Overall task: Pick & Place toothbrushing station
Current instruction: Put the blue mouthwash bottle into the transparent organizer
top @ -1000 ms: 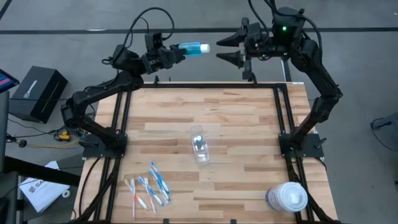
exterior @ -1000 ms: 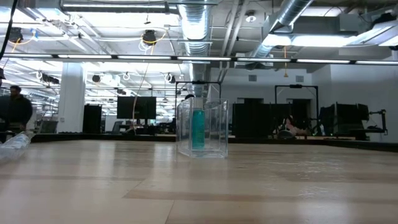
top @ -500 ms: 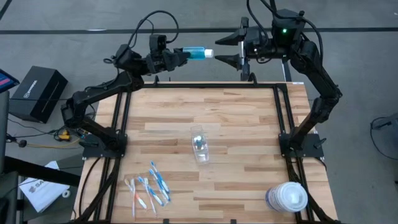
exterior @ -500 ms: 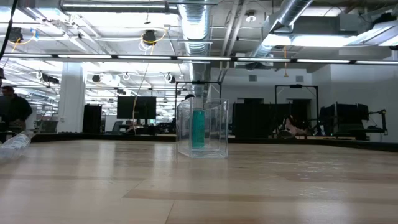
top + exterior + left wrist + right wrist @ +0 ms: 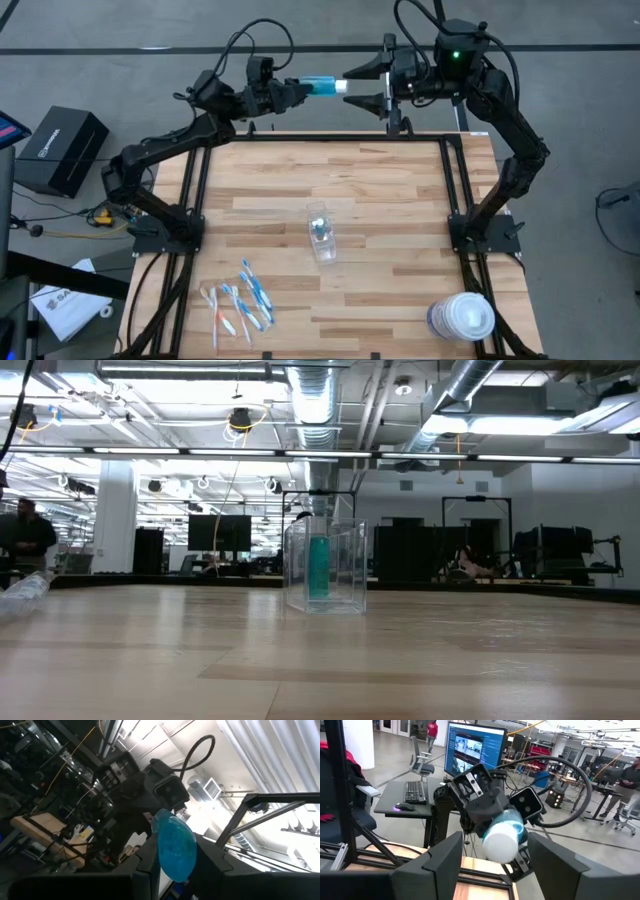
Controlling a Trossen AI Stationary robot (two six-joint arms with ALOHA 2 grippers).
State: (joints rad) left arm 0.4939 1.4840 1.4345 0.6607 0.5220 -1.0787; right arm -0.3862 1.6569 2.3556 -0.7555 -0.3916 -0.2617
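Tube in hand: While the left gripper clamps its fingers on a teal tube, I see the tube held level in the air at the top centre of the high view, beyond the far edge of the table, white cap toward the right arm.
Right gripper: the right gripper sits at top centre-right with its fingers spread apart, the tube's cap just between their tips; it holds nothing yet.
Rest of the set: a clear cup at mid-frame already holds a second teal tube; the toothbrushes lie at lower left.
Step, as I judge it: an arm-to-arm handover.
Next move, I think: close the right fingers on the cap end before the left lets go.
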